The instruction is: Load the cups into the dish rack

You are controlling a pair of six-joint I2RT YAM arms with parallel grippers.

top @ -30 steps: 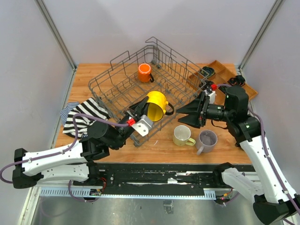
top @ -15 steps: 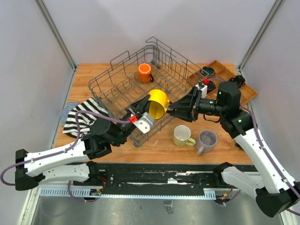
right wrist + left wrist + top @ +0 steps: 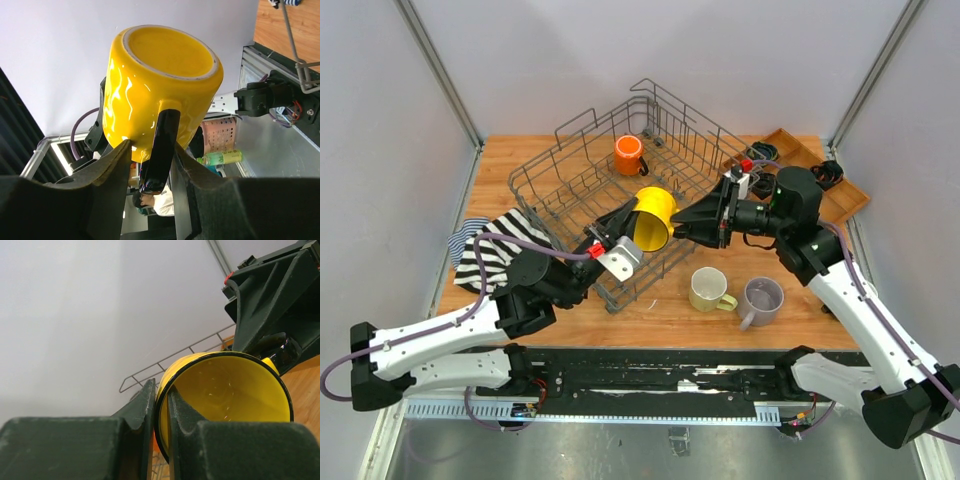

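- The yellow mug (image 3: 656, 214) hung in the air over the near-right part of the rack (image 3: 570, 180), touching no wire that I could see.
- The left gripper (image 3: 161, 390) was clamped thin on the mug's rim, one finger inside and one outside.
- The mug lay tipped, mouth toward the near left and base toward the far right, with its black handle (image 3: 160, 150) sticking out to the right.
- The right gripper (image 3: 151, 146) had come in from the right, its jaws narrow on either side of that handle. I couldn't tell whether they were pinching it yet.
- Both arms met at the mug, so a handover looked likely.
- An orange mug (image 3: 629, 155) sat at the far end of the rack.
- A cream mug (image 3: 708, 289) and a lavender one (image 3: 761, 297) waited on the table at the near right, clear of the arms.
- The rack's raised right wall stood just below the right gripper.
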